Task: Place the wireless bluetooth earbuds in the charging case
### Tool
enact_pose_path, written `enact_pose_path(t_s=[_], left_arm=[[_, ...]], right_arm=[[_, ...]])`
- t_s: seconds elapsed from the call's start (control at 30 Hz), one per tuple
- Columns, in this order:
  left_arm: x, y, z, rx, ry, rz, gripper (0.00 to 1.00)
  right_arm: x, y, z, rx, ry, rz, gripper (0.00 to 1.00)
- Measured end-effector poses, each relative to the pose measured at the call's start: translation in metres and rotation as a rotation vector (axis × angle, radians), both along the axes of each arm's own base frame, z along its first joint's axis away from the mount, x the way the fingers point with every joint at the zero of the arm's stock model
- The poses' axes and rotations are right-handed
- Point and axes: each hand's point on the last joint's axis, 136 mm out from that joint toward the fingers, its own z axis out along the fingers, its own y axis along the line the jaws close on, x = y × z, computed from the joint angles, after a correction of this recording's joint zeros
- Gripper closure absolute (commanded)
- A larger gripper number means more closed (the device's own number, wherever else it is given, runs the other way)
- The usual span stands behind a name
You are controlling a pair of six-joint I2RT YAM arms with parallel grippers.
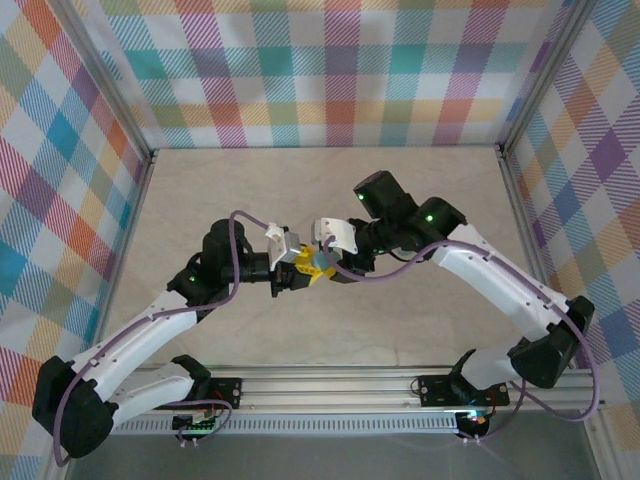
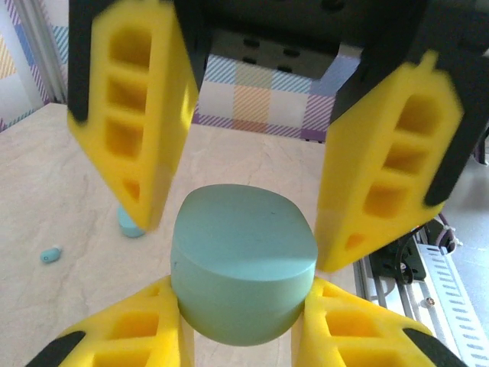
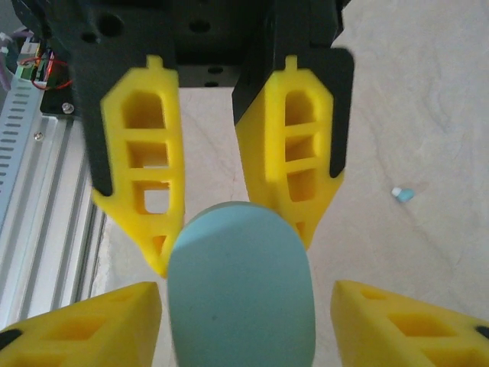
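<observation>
The rounded teal charging case (image 2: pixel 243 264) is held off the table in mid-scene, lid closed, and my left gripper (image 2: pixel 243 306) is shut on its sides. My right gripper (image 3: pixel 244 306) faces it from the other side and is open, its yellow fingers (image 3: pixel 412 321) standing a little apart from the case (image 3: pixel 241 290). In the top view both grippers (image 1: pixel 298 268) (image 1: pixel 325 262) meet nose to nose and partly cover the case. One tiny pale blue earbud (image 2: pixel 50 254) lies on the table, and one (image 3: pixel 403 194) lies on the table in the right wrist view. Another small teal piece (image 2: pixel 130 224) is partly hidden behind a finger.
The beige table (image 1: pixel 320 190) is walled in by plaid panels on three sides. An aluminium rail (image 1: pixel 330 385) with the arm bases runs along the near edge. Purple cables loop off both arms.
</observation>
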Motion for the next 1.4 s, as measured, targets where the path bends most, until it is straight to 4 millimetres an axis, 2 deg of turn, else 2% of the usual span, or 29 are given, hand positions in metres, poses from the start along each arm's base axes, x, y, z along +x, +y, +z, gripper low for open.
enact_pose_path(t_s=[0.23, 0.33, 0.6, 0.8, 1.4], left_arm=[[-0.001, 0.008, 0.000, -0.030, 0.025, 0.038, 0.84], [-0.001, 0.012, 0.005, -0.054, 0.027, 0.053, 0.84], [-0.002, 0.015, 0.015, -0.091, 0.038, 0.068, 0.84], [-0.002, 0.015, 0.016, -0.095, 0.051, 0.071, 0.84], [0.000, 0.016, 0.016, -0.097, 0.054, 0.084, 0.85]], right_arm=[[0.003, -0.016, 0.029, 0.162, 0.039, -0.089, 0.30], [0.008, -0.018, 0.034, 0.211, 0.066, -0.123, 0.31], [0.007, -0.006, 0.022, 0.251, 0.168, -0.119, 0.29], [0.008, -0.001, 0.025, 0.275, 0.175, -0.104, 0.27], [0.015, 0.007, 0.004, 0.220, 0.226, -0.113, 0.28]])
